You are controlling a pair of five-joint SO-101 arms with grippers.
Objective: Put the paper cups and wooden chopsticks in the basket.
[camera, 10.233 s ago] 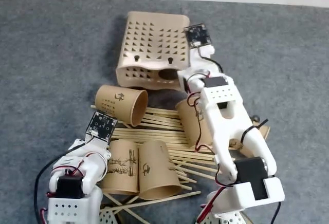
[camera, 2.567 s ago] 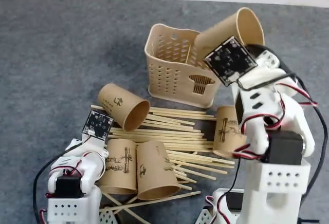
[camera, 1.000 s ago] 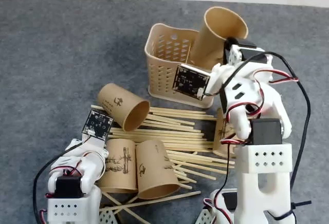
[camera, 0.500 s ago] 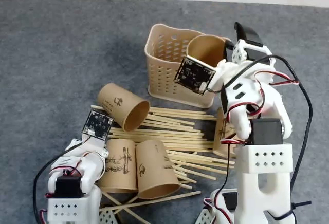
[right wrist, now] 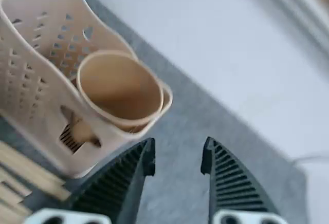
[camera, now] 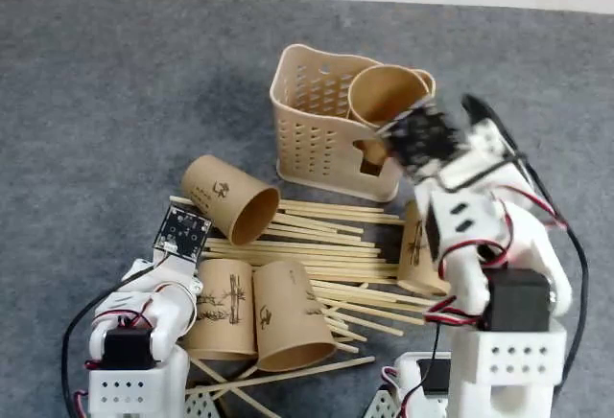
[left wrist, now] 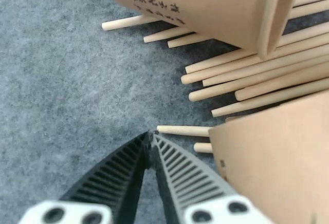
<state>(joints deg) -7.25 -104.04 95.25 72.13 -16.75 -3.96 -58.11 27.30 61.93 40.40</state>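
A paper cup [camera: 386, 95] sits mouth-up inside the basket [camera: 317, 130], at the end nearest the right arm, with its rim a little above the basket's rim. The perforated beige basket stands upright on the grey carpet [camera: 106, 102]. In front of it a loose pile of wooden chopsticks [camera: 331, 253] lies mostly crosswise, a few splayed at angles at the near edge. A lying cup [camera: 228, 197] rests on its side at the pile's left end. Two side-by-side cups [camera: 254, 313] lie over the pile's near part, covering many sticks. Another cup, the cup beside the right arm [camera: 417, 243], rests on the sticks' right ends and is partly hidden by that arm. The right gripper [right wrist: 178, 144] hangs above the carpet just beyond the basket's cup end, fingers spread apart and holding nothing. The left gripper [left wrist: 152, 134] is low over the carpet with its fingers pressed together on nothing, its tip just beside a chopstick's end, between the lying cup and one of the pair.
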